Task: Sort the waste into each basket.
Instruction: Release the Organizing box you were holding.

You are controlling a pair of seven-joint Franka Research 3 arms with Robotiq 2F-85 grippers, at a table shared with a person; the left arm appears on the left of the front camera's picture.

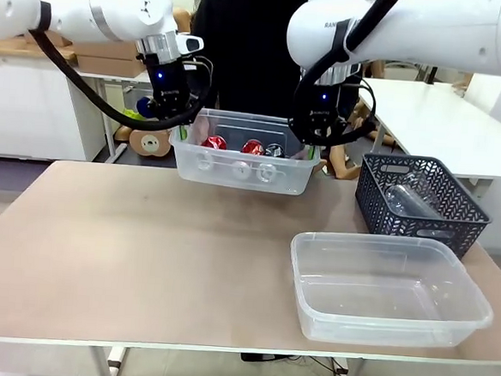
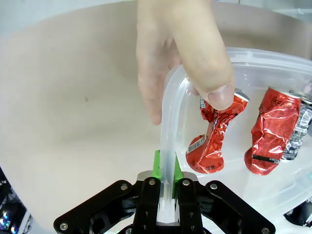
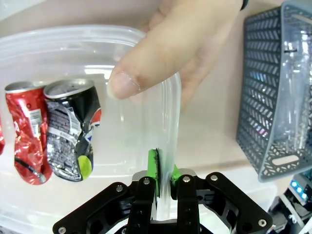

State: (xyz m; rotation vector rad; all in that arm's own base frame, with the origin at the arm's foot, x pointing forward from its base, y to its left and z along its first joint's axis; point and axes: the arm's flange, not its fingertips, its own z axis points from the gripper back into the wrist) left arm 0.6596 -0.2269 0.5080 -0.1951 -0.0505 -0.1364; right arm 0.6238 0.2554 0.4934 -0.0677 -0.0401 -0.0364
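A clear tub (image 1: 234, 171) is held up over the table's far side, gripped at both ends. My left gripper (image 1: 183, 130) is shut on its left wall (image 2: 168, 122), and my right gripper (image 1: 312, 149) is shut on its right wall (image 3: 168, 126). Inside lie crushed red cans (image 2: 214, 139) (image 2: 270, 129) (image 3: 27, 131) and a darker can (image 3: 73, 129). A person's hand (image 2: 180, 53) pinches the rim just beyond my left fingers, and another hand (image 3: 180, 44) does the same beyond my right fingers. A second clear tub (image 1: 474, 317) stands empty at the front right.
A dark grey lattice basket (image 1: 378, 206) stands at the right behind the empty tub, with a clear bottle (image 1: 409, 199) (image 3: 292, 92) inside. The person in dark clothes (image 1: 243, 50) stands behind the held tub. The table's left and middle (image 1: 126, 248) are bare.
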